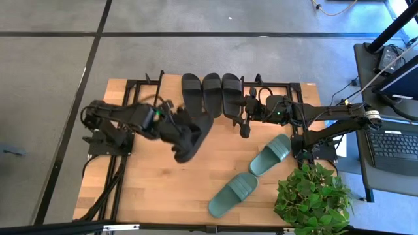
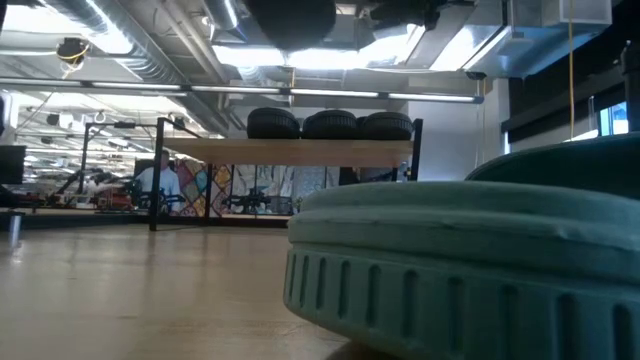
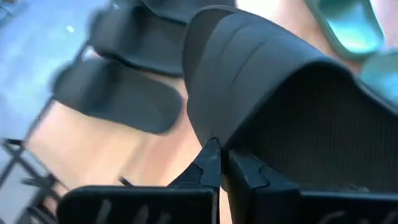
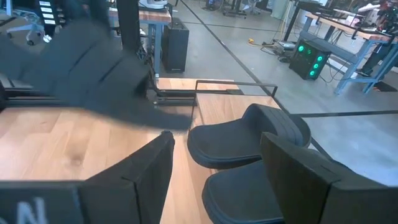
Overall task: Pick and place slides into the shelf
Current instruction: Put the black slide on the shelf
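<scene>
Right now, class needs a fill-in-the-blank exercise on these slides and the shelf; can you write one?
1. The shelf holds ___ black slides.
2. The left end effector is shut on a ___ slide.
3. The two slides lying on the table beside the plant are ___.
4. The right end effector is ___.

Missing words: three; black; green; open
</scene>
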Controlling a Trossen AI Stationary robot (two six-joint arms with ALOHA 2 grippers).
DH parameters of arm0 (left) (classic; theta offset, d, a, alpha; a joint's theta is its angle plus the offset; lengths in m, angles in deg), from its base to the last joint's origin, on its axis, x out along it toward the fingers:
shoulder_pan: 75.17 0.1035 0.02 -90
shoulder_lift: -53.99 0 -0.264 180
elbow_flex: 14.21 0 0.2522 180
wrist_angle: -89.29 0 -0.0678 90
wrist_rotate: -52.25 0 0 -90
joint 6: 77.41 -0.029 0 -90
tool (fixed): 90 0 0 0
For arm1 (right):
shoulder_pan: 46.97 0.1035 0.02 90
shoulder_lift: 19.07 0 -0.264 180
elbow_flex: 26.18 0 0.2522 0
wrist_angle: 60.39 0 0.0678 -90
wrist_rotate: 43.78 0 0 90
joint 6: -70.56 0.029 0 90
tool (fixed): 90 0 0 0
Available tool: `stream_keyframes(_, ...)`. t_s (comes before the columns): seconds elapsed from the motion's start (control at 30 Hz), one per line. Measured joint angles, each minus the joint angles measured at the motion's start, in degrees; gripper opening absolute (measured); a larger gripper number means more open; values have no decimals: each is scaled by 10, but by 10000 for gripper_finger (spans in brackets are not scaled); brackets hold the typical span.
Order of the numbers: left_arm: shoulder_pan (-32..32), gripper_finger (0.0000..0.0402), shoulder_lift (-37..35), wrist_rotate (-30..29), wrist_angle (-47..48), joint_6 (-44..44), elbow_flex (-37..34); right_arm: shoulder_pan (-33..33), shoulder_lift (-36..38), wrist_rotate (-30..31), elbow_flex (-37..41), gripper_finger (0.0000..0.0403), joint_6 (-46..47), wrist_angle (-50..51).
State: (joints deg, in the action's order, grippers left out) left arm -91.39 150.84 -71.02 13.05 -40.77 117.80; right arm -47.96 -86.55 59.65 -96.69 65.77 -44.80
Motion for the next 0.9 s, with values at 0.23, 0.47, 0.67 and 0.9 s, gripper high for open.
stream_keyframes(0.23,64,0,-51,-73,1,-85,8,0,0,0,0,240,1,3)
stream_keyframes(0.47,155,0,-55,-112,1,-188,8,0,0,0,0,240,4,5)
stream_keyframes(0.67,221,0,-46,-153,0,-231,8,0,0,0,0,240,31,15)
stream_keyframes(0.9,272,0,-48,-151,0,-219,-56,0,0,0,0,240,33,33)
